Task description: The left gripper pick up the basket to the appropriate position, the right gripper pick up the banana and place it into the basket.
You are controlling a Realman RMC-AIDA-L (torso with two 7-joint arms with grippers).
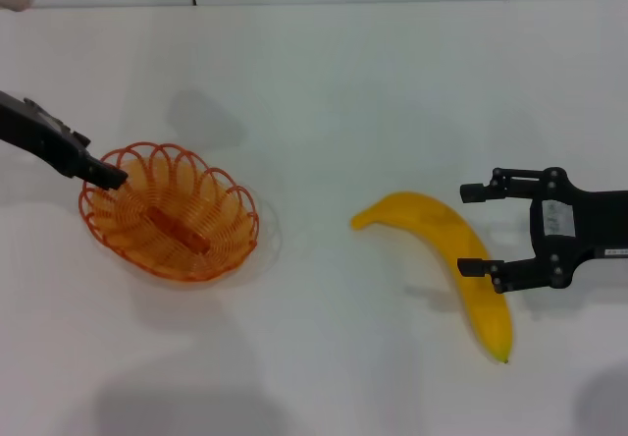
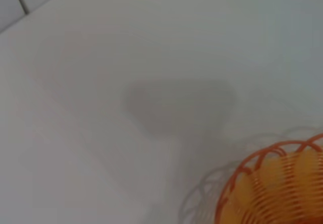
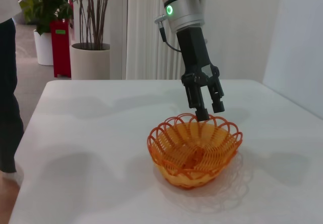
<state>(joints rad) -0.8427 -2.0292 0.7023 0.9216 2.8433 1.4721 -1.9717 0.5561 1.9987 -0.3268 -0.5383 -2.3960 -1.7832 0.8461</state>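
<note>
A white desk point(image 1: 324, 92) is seen from above. On its left side an orange wire basket point(image 1: 169, 212) is set, shallow and oval with a looped rim. The left pincer point(image 1: 106, 174) is reached in from the far left, and its black tips are placed at the basket's far-left rim. In the right wrist view the same left pincer point(image 3: 205, 114) is seen coming down from above, its fingers held open above the basket point(image 3: 194, 150) rim, so the rim is not gripped. The basket is seen resting on the desk, with its wire shadow cast beside it. In the left wrist view only a curved part of the basket point(image 2: 272, 188) rim and the bare desk surface are shown.

On the right side of the desk a large yellow banana point(image 1: 451, 259) is laid, curved, with its dark tip pointed toward the near edge. The right pincer point(image 1: 478, 232) is reached in from the right with its two fingers spread wide; one finger lies over the banana's middle, the other just beyond its far side. The banana and the basket are kept well apart.
</note>
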